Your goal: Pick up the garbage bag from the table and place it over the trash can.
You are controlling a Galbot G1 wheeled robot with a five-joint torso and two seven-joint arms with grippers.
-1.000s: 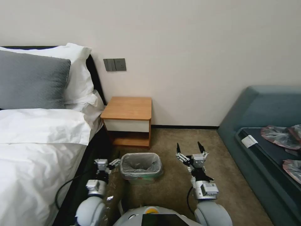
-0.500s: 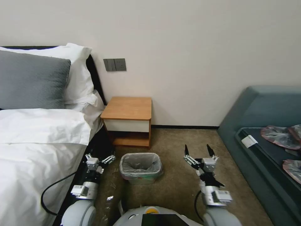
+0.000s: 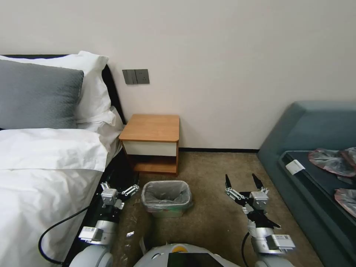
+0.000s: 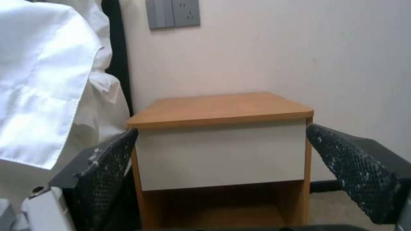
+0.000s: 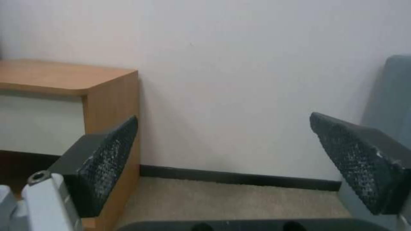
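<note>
The bench stands against the wall beside the bed, its orange-brown top bare, and the trash can sits on the carpet just in front of the bench's front edge. The garbage bag already lines the trash can, its crinkled grey film folded over the rim, so the task's placement appears complete. The left gripper hovers just beside the can on the bed side, jaws wide and empty, while the right gripper hangs farther off on the opposite side, jaws likewise wide and empty; the left arm is judged the nearer.
</note>
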